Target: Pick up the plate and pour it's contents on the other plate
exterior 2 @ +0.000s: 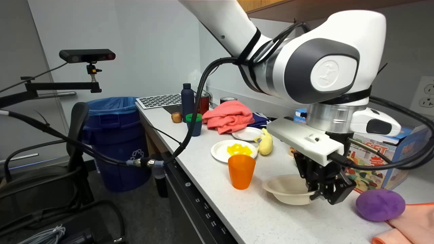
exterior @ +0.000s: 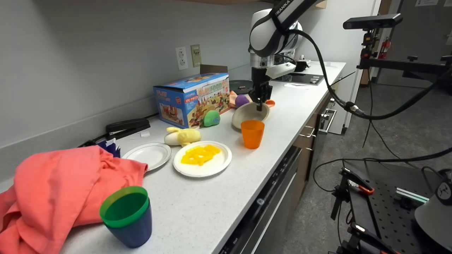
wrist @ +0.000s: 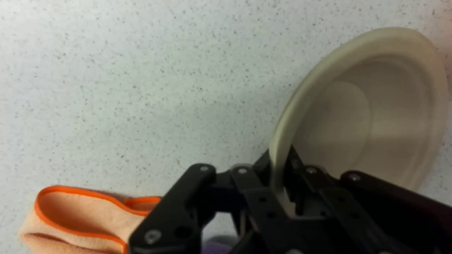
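My gripper (wrist: 280, 160) is shut on the rim of a round beige bowl (wrist: 356, 113), with one finger inside and one outside. The bowl shows tilted in both exterior views (exterior: 246, 112) (exterior 2: 288, 189); its inside looks bare. The gripper (exterior: 260, 107) points down in both exterior views (exterior 2: 315, 195). The contents, a heap of yellow pieces (exterior: 199, 154), lie on the white plate (exterior: 220, 166), left of the bowl in both exterior views (exterior 2: 220, 155). I see no small yellow plastic plate. Whether the bowl touches the counter I cannot tell.
An orange cup (exterior: 252, 134) stands between bowl and white plate. A pale yellow toy (exterior: 185, 136), a smaller white dish (exterior: 150, 155) and a toy-food box (exterior: 192, 100) lie along the wall side. A purple toy (exterior 2: 379, 205) and peach cloth (wrist: 81, 218) are close to the gripper.
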Controlling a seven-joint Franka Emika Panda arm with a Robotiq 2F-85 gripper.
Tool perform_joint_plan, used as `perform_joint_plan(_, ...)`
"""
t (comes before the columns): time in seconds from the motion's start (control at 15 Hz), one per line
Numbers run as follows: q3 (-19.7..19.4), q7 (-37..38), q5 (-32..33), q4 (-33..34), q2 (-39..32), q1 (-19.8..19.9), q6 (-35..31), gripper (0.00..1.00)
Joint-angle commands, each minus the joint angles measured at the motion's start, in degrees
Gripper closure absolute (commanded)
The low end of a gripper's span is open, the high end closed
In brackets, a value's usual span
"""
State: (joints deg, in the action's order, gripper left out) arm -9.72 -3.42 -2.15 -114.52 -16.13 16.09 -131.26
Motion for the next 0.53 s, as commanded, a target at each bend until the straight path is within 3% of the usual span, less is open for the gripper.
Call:
perform_joint_plan(0.0, -0.38, -0.21, 1.68, -1.58, -0.22, -1.64, -3.21, 0.66)
perform_joint_plan(0.47, -0.33, 1.16, 5.92, -3.94, 2.71, -4.52, -7.18, 0.14)
